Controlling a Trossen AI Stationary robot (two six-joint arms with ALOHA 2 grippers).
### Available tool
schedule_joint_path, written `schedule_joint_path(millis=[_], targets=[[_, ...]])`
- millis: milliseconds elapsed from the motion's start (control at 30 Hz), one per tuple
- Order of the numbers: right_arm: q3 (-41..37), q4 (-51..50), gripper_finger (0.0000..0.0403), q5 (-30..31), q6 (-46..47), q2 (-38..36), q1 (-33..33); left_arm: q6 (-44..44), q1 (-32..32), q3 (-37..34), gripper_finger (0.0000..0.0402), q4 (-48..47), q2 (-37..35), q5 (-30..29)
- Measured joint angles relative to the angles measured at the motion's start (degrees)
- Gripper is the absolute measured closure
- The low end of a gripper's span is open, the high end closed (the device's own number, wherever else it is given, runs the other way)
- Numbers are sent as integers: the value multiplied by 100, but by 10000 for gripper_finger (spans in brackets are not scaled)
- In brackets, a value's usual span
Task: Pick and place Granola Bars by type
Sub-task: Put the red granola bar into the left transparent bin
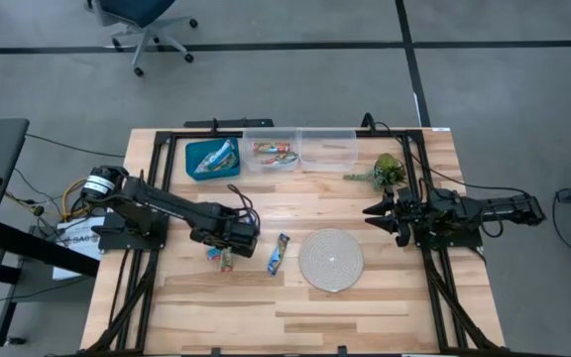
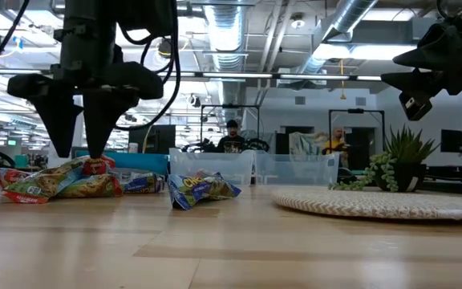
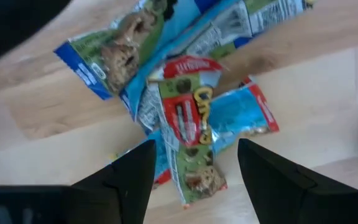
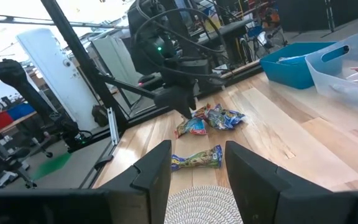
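Left wrist view shows the left gripper (image 3: 194, 168) with fingers apart, straddling a red-and-green bar (image 3: 188, 134) atop a small pile of Granola Bars (image 1: 222, 255) on the table (image 1: 385, 307); one blue bar (image 1: 279, 254) lies apart beside the woven mat (image 1: 330, 259). Step in hand appears to be the pick: next, lower, close on that bar alone, and carry it to the clear bin (image 1: 273, 150) holding similar bars. Right gripper (image 1: 377, 212) waits open near the plant sprig (image 1: 385, 171).

Overhead, table-level, two wrist views; shared bars (image 1: 224, 256).

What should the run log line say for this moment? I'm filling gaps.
left gripper: open, over red-green bar in pile | right gripper: open, idle near plant | blue bin: blue bars
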Motion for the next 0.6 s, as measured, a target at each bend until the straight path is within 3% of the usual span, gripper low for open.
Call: schedule_joint_path(millis=[600], targets=[[0,1,261,0,0,-1,2,241,144,-2,188,113,369,104]])
